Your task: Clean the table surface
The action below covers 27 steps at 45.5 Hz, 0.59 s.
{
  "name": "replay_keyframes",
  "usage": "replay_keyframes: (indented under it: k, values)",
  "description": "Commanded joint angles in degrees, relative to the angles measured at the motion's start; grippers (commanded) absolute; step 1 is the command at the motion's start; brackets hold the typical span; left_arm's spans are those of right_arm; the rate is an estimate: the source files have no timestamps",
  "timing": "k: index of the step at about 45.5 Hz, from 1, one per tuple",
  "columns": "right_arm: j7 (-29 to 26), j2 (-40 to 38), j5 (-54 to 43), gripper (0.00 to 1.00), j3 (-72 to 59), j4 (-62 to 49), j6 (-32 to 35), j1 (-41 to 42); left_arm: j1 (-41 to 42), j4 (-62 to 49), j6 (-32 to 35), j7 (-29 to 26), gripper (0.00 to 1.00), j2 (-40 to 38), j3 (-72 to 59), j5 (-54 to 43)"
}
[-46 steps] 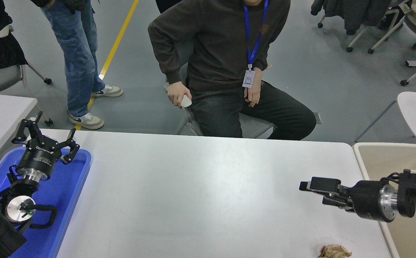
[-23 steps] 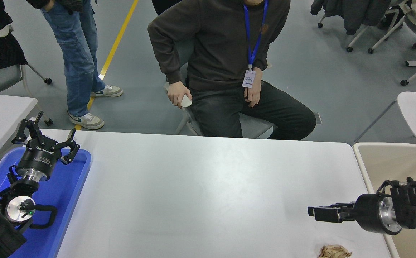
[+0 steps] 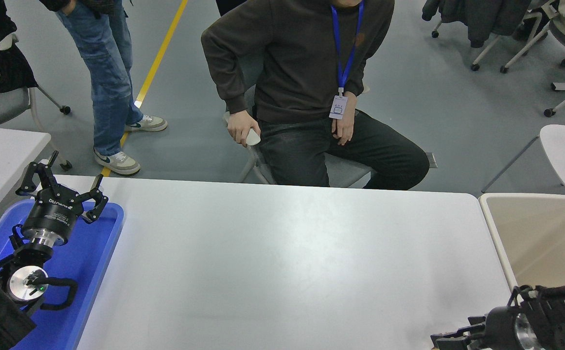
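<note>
1. Across the middle of the view spreads the table surface (image 3: 282, 262), between the blue tray (image 3: 93, 272) and the beige bin (image 3: 535, 233).
2. Left gripper (image 3: 61, 182) hangs spread wide over the tray.
3. Right gripper (image 3: 450, 339) sits cut off at the bottom edge; its fingers cannot be judged.

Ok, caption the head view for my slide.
Right claw low at the white table surface's near right corner, beside a beige bin; left claw parked over a blue tray.

You've got the table surface (image 3: 282, 262) bare mid-frame. Left gripper (image 3: 63, 187) parked over blue tray (image 3: 100, 262), fingers spread. Right gripper (image 3: 450, 338) at bottom edge by beige bin (image 3: 530, 233), fingers cropped.
</note>
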Motion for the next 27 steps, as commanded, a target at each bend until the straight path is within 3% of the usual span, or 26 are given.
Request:
replay_keyframes:
  k: [1,27]
  values:
    - [0.2,1.7,-4.4,0.99,-0.7,-1.4,-2.3,-2.3,0.0,0.0,0.0,0.0,1.00,0.0,0.0,0.0]
    - [0.9,4.2,-12.2,0.99,0.0,-5.0,-4.4,-4.0,0.0,0.0,0.0,0.0,1.00,0.0,0.0,0.0]
